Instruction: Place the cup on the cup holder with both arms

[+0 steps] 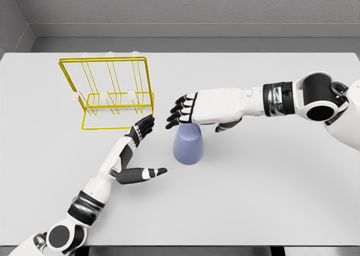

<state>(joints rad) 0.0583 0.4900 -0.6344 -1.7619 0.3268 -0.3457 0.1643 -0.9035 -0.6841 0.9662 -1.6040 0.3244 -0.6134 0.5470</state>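
A lavender-blue cup [188, 146] stands on the white table [270, 177] near the middle, apparently upside down with its wider end on the surface. My right hand [185, 111] hovers just over its top, fingers spread and pointing left, holding nothing. My left hand [140, 149] lies to the cup's left, palm toward it, fingers extended and thumb stretched out toward the cup, a small gap between them. The yellow wire cup holder [109, 93] stands behind and to the left of the cup, with white-tipped pegs.
The table's far edge meets a grey wall. The right forearm stretches across from the right side above the table. The rack's wire base sits close to the left hand's fingertips.
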